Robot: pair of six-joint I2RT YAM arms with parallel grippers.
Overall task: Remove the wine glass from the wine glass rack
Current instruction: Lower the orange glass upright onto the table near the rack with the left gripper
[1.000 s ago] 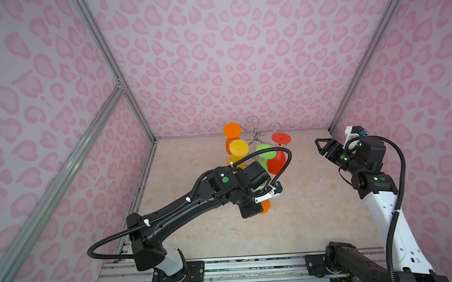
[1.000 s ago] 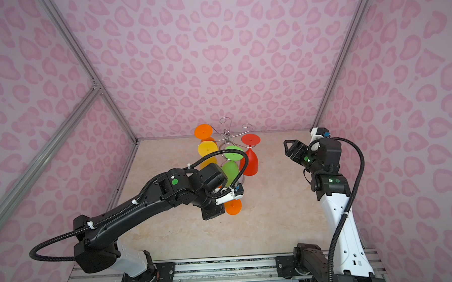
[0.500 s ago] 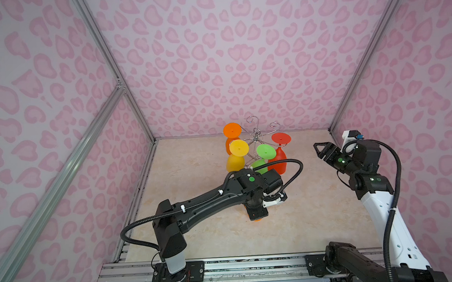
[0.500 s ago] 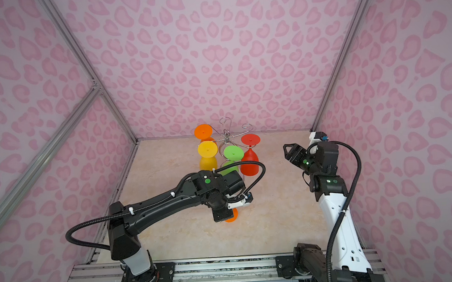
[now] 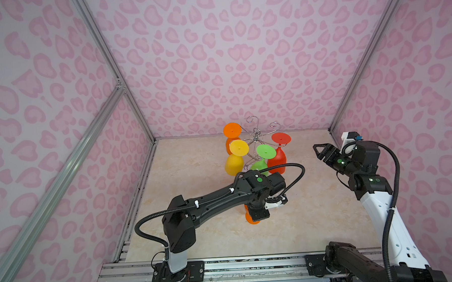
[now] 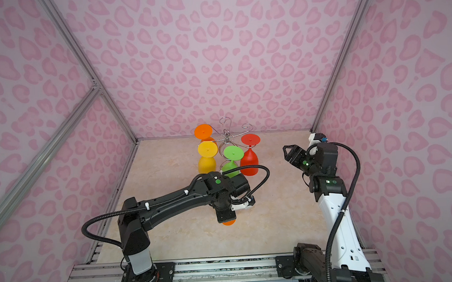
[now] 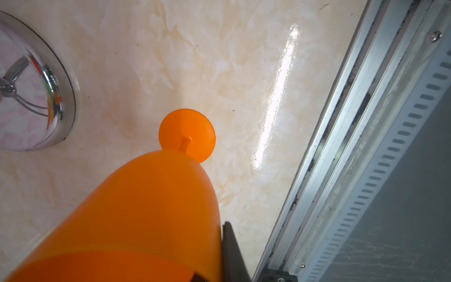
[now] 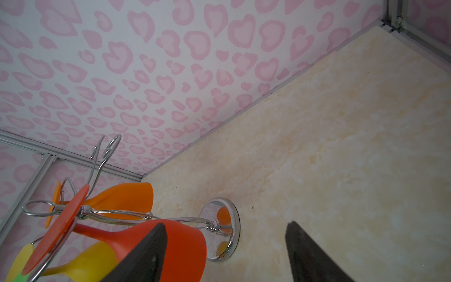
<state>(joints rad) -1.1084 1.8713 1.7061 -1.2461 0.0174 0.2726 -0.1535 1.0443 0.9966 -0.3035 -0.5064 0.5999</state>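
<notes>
Tabletop (image 5: 194, 171): glossy, cream, marble-patterned.
Left arm (image 5: 214, 199): black, stretched toward the centre, wrist bent straight down; left gripper (image 5: 257, 215) clamped on the wine glass's bowl.
Right arm (image 5: 377, 211): white and black, raised at right; right gripper (image 5: 317, 150) spread wide, empty.
Wine glass rack (image 5: 256, 138): far centre, chrome wire, curled arms, round mirrored base; four hanging glasses (image 5: 233, 163) inverted.
Wine glass (image 7: 151, 207): orange, smooth, opaque; off the rack, foot down, nearer than the rack's base.

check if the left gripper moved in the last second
yes: the left gripper, shut on the orange wine glass, has moved down, toward the tabletop
</notes>
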